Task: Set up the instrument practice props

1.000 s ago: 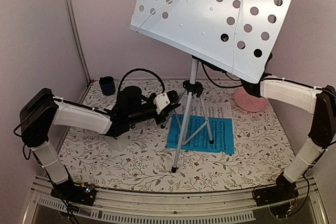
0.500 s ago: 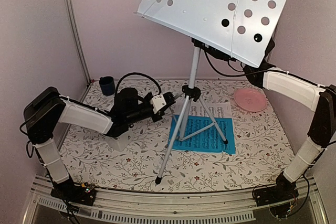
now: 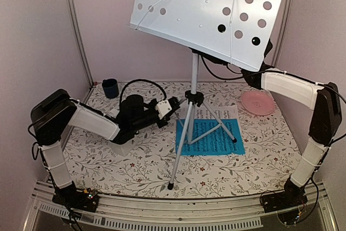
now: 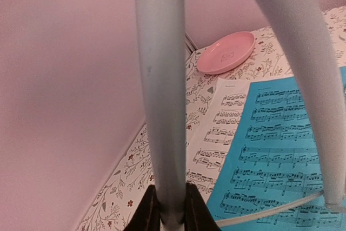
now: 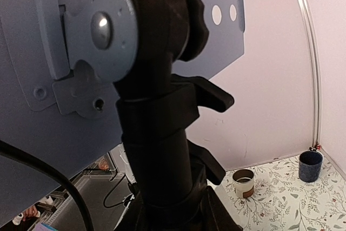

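Note:
The pale grey-blue perforated music stand stands on its silver tripod mid-table, its legs over the sheets. My left gripper is shut on a silver tripod tube low down, its fingers either side of it. My right gripper is behind the desk, shut on the stand's black neck. The bright blue sheet lies flat, overlapping the white sheet; both show in the left wrist view. A pale shape, maybe the metronome, is mostly hidden under my left forearm.
A pink plate lies at the back right, near the white sheet. A dark blue cup stands in the back left corner. A small white cup with a brown label stands toward the left wall. Walls enclose the table on three sides.
The stand has shifted: its desk moved left and up, the pole stands straighter, and the tripod feet have moved forward and right. Both grippers stayed shut on it.

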Tool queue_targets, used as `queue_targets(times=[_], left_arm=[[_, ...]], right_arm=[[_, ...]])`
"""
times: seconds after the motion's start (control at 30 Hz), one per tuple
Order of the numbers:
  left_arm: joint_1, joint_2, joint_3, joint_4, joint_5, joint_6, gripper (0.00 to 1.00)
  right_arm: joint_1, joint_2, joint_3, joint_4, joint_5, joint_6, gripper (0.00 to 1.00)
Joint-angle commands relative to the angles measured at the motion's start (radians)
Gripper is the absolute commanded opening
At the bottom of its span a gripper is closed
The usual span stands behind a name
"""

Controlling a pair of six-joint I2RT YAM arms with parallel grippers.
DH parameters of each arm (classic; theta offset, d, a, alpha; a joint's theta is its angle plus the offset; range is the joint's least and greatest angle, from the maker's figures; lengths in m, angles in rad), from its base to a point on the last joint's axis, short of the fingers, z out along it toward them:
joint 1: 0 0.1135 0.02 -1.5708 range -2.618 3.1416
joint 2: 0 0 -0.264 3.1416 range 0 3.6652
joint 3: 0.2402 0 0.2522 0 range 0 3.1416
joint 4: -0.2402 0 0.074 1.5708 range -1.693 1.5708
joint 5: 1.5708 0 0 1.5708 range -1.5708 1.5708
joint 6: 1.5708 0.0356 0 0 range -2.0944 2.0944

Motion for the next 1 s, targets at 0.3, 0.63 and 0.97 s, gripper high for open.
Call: queue_targets(times=[0.3,0.63,0.97], left_arm=[[0.000,-0.165,-0.149,-0.131,-0.015,-0.162,0.80],[0.002,-0.258,-0.170,-0.271,-0.034,-0.192,0.91],[-0.057,-0.308,-0.239,-0.207,0.078,-0.175,0.99]], right_arm=[[0.071,-0.010,0.153,0.269,-0.062,0.181,0.00],[0.073,-0.019,0.139,0.288,-0.101,0.163,0.00],[0.073,-0.041,0.093,0.266,-0.131,0.088,0.00]])
